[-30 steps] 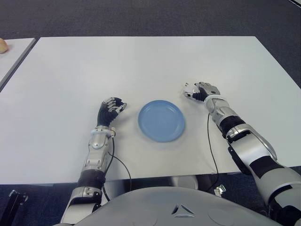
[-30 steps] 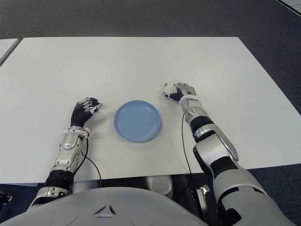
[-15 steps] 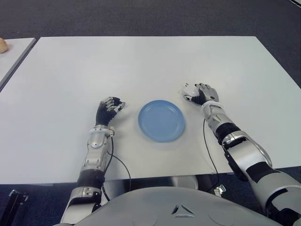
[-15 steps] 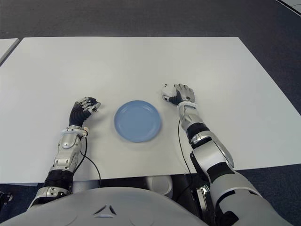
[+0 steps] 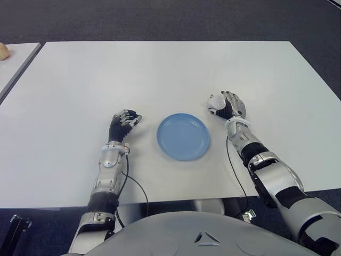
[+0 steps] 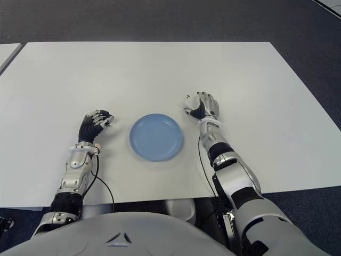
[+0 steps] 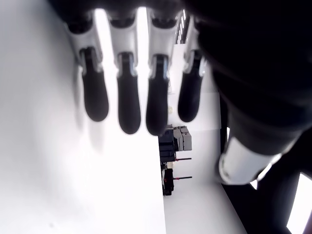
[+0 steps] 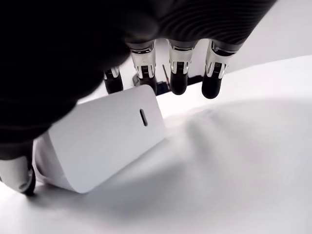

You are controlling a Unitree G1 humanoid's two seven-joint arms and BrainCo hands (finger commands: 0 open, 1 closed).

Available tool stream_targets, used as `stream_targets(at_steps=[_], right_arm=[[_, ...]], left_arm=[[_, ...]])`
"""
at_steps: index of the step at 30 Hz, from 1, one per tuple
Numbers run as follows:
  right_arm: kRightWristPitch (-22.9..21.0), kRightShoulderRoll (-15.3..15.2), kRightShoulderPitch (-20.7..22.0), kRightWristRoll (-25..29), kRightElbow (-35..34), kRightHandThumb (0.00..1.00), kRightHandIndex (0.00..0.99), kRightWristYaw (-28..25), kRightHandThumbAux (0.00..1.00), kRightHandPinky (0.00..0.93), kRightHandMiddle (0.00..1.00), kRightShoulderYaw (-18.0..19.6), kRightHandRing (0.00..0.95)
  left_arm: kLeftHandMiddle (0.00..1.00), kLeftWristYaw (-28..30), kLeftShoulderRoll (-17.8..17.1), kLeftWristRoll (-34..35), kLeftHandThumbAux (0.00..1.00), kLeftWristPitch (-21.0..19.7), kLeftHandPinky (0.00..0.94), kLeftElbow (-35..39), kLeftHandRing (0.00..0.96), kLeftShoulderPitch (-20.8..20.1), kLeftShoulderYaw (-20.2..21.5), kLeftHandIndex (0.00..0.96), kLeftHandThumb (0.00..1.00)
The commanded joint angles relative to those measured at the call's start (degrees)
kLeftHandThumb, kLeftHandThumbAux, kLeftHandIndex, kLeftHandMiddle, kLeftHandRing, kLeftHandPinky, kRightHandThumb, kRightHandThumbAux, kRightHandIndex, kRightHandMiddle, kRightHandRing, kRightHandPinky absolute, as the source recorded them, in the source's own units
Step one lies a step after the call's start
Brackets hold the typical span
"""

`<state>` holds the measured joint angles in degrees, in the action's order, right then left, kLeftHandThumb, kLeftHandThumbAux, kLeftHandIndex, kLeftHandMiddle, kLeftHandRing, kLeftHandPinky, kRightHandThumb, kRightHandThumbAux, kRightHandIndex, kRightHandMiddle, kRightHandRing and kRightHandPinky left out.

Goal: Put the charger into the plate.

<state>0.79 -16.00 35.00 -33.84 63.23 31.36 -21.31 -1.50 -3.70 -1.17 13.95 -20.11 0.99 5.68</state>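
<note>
Here right hand (image 5: 229, 106) is open around charger (image 8: 100, 141) beside plate (image 5: 183, 136).

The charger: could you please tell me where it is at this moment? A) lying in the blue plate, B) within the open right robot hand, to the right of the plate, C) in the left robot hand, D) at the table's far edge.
B: the white charger sits within the open right robot hand, right of the empty blue plate.

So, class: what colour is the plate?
Light blue plate, clearest in the left eye view.
</note>
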Motion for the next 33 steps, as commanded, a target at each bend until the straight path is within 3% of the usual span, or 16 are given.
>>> stream_targets(at_steps=[1,3,6,11,15,26,33], right_arm=[[4.3,1.0,-2.8,1.9,1.8,0.605,0.231,5.3,0.645,0.279,0.184,2.0,0.209],[6.3,1.2,-3.0,2.8,2.2,0.662,0.339,6.7,0.688,0.363,0.254,2.9,0.293],[10.1,1.8,-3.4,4.9,2.8,0.691,0.396,8.8,0.708,0.447,0.362,4.9,0.385],[14.3,2.4,-3.8,8.3,3.9,0.703,0.426,6.5,0.722,0.631,0.566,7.5,0.580],[16.4,2.4,-3.9,10.5,4.5,0.701,0.432,3.1,0.728,0.724,0.667,9.1,0.686],[20.2,2.6,-4.5,14.3,4.4,0.697,0.437,-1.8,0.731,0.793,0.769,12.4,0.783],[22.6,3.2,-5.1,17.9,3.8,0.696,0.438,-5.7,0.731,0.769,0.782,15.5,0.788]], left_arm=[[0.454,-0.6,0.1,-0.1,0.722,-0.7,0.460,-0.2,0.460,0.9,0.0,0.426,0.702],[0.455,-0.6,0.1,0.0,0.722,-0.8,0.461,-0.1,0.461,0.9,0.1,0.426,0.702],[0.456,-0.6,0.0,-0.1,0.721,-0.5,0.459,-0.2,0.459,0.9,0.1,0.426,0.703],[0.464,-0.8,0.0,-0.3,0.721,-0.5,0.467,-0.6,0.467,0.5,0.2,0.427,0.703],[0.465,-0.9,0.0,-0.3,0.721,-0.8,0.464,-0.6,0.469,0.4,0.3,0.426,0.703],[0.461,-1.1,-0.2,-0.7,0.722,-1.7,0.470,-0.3,0.472,0.4,0.2,0.425,0.702],[0.458,-0.8,-0.2,-0.3,0.723,-1.1,0.468,-0.4,0.470,0.3,0.3,0.425,0.701]])
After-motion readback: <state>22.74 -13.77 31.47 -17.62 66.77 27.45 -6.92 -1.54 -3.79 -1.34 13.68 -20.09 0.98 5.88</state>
